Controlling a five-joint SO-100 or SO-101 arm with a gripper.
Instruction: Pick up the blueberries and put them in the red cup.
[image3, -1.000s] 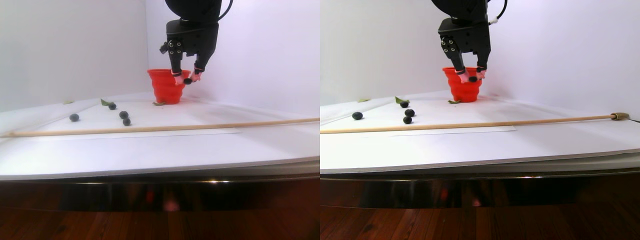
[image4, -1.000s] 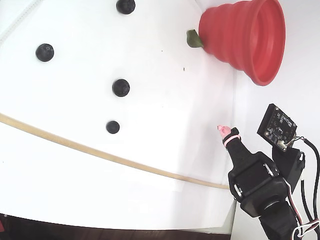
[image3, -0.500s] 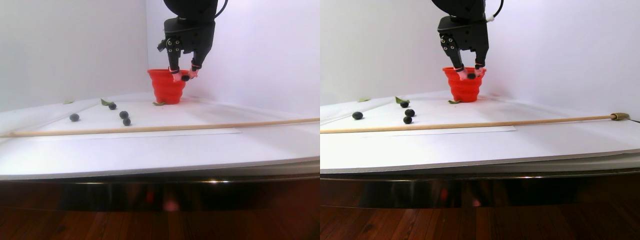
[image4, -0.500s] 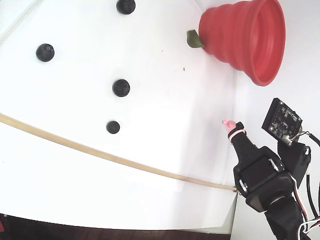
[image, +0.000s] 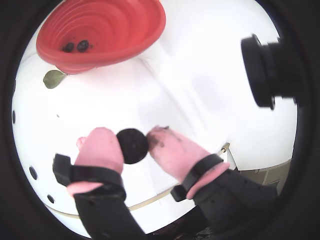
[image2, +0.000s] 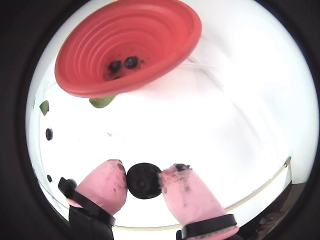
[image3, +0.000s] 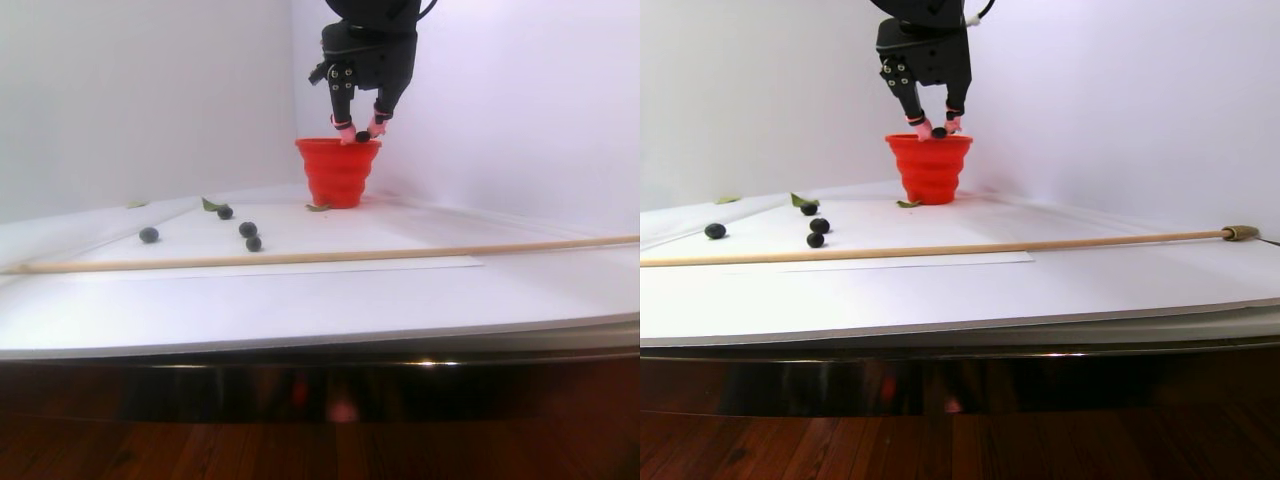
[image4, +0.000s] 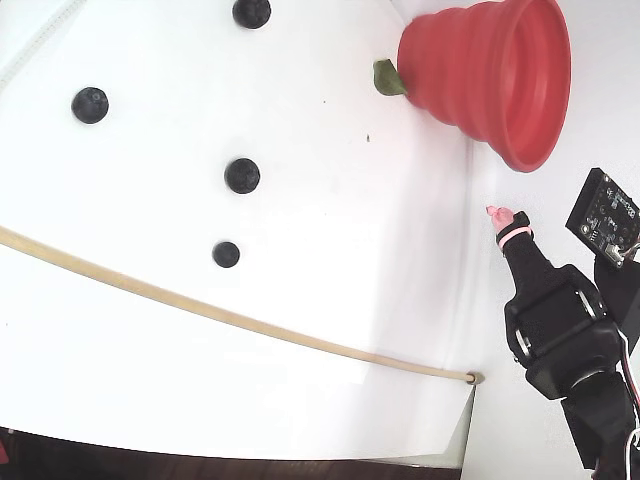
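My gripper (image: 134, 144) is shut on one blueberry (image: 132, 147), pinched between the two pink fingertips; both wrist views show this (image2: 144, 181). In the stereo pair view the gripper (image3: 360, 133) hangs just above the rim of the red cup (image3: 337, 172). The cup (image: 120, 25) stands upright, ahead of the fingers, with three blueberries (image: 82, 46) at its bottom, also seen in another wrist view (image2: 131, 62). Several more blueberries (image4: 242, 175) lie loose on the white table, left of the cup in the stereo pair view (image3: 247, 229).
A small green leaf (image4: 386, 78) lies against the cup's base. A long thin wooden stick (image4: 230, 315) runs across the table in front of the loose berries. White walls close the back corner behind the cup. A second black camera (image: 265, 70) sticks out beside the gripper.
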